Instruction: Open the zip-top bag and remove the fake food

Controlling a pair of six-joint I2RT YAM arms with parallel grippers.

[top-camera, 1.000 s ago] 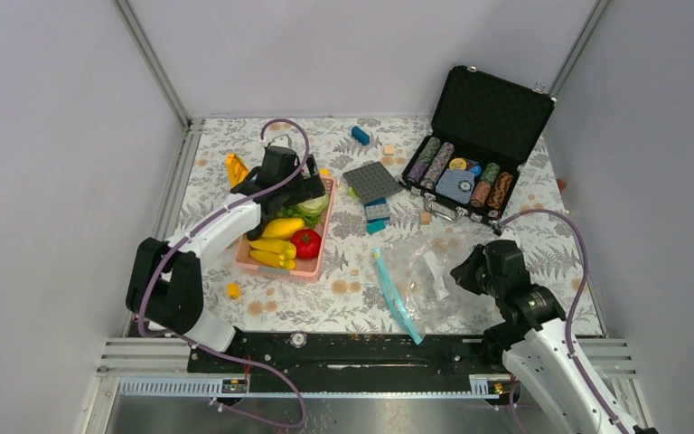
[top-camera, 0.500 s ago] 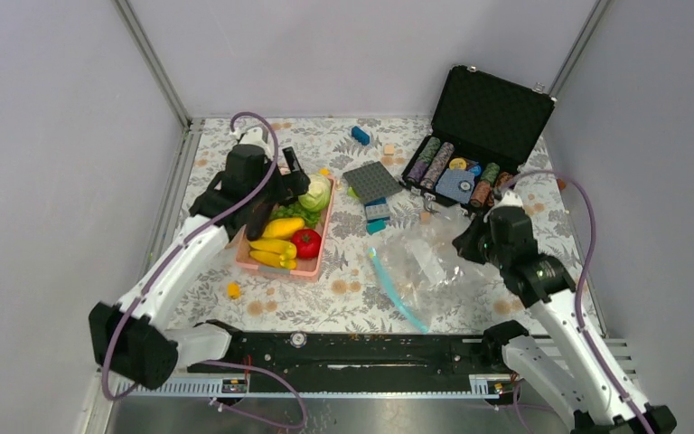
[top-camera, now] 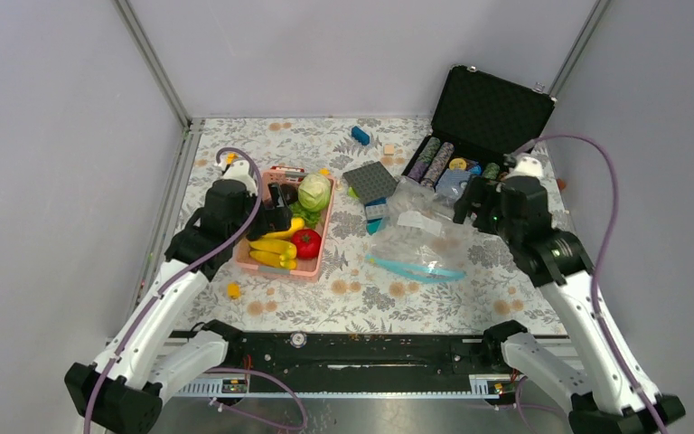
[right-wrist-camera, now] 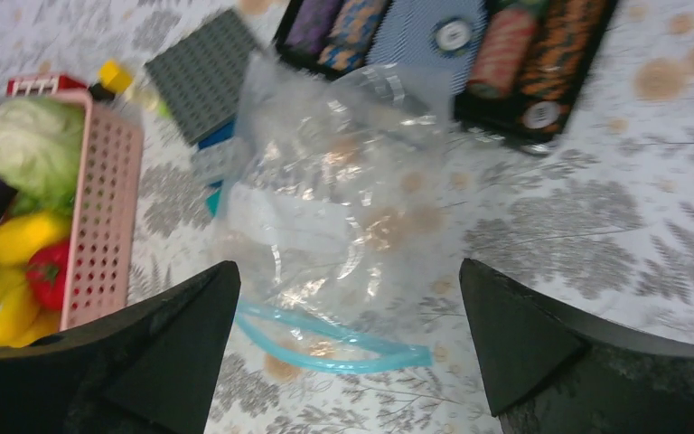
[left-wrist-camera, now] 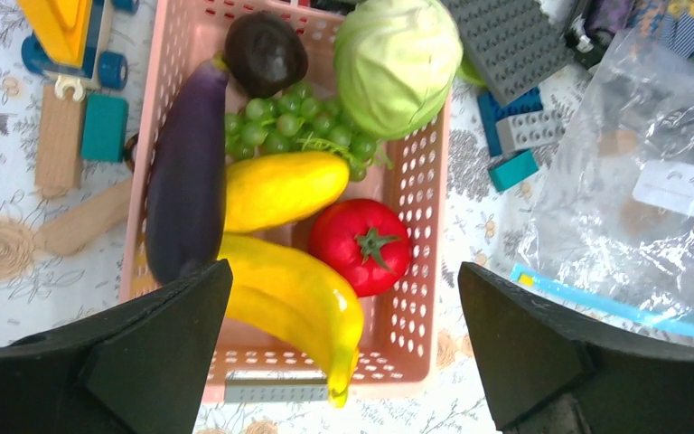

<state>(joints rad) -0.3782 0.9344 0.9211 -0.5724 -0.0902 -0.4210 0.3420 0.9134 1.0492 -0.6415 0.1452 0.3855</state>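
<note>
The zip-top bag (top-camera: 420, 237) lies crumpled and clear on the flowered table, and nothing shows inside it. Its light-blue zipper strip (right-wrist-camera: 325, 339) gapes in a loop. The fake food sits in a pink basket (top-camera: 313, 268): bananas (left-wrist-camera: 289, 298), tomato (left-wrist-camera: 361, 246), mango (left-wrist-camera: 280, 187), eggplant (left-wrist-camera: 185, 172), cabbage (left-wrist-camera: 398, 59), green grapes (left-wrist-camera: 294, 127) and a dark round piece (left-wrist-camera: 265, 52). My left gripper (left-wrist-camera: 343, 353) hangs open over the basket's near end, holding nothing. My right gripper (right-wrist-camera: 348, 353) stands open above the bag's zipper edge, apart from it.
An open black case of poker chips (top-camera: 470, 172) stands at the back right, close to the bag. A grey studded plate (top-camera: 372, 181) and blue blocks (top-camera: 377, 215) lie between basket and bag. A toy vehicle (left-wrist-camera: 63, 27) and wooden blocks (left-wrist-camera: 59, 136) lie left of the basket.
My right gripper has opened and let go of the bag, rising toward the case. The bag swung round toward the table's middle. My left arm drew back from the basket's far end.
</note>
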